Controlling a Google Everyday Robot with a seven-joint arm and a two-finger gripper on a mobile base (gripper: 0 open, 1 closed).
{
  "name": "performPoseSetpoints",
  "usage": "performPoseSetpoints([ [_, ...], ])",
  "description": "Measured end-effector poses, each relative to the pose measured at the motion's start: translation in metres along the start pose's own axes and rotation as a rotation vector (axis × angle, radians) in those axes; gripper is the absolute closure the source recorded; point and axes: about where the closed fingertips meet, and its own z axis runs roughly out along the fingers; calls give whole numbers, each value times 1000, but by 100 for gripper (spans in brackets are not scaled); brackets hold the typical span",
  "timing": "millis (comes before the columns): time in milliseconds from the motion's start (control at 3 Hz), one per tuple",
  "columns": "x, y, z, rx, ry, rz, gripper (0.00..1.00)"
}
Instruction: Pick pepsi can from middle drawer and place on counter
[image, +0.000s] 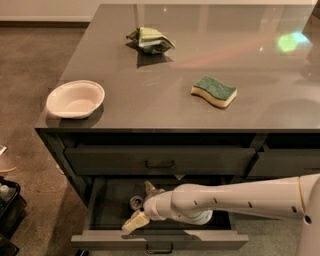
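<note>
- middle drawer (200, 239): pulled open, below the table (175, 107).
- pepsi can (136, 201): upright inside the drawer, left of centre.
- gripper (138, 205): in the drawer, fingers apart, one either side of the can.
- on the table: white bowl (75, 99), green sponge (214, 91), crumpled packet (150, 40).

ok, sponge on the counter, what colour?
Sponge: green top, yellow base, camera view. Gripper sits in the open middle drawer by the pepsi can.

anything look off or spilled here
Nothing spilled or damaged. Only a crumpled green wrapper lies at the back of the counter. The pepsi can stands upright in the open middle drawer, seemingly inside the open gripper.
</note>
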Motion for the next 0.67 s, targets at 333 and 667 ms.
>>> performPoseSetpoints([
  [333,4,0,12,0,13,-4,0],
  [667,11,-1,20,0,29,-6,0],
])
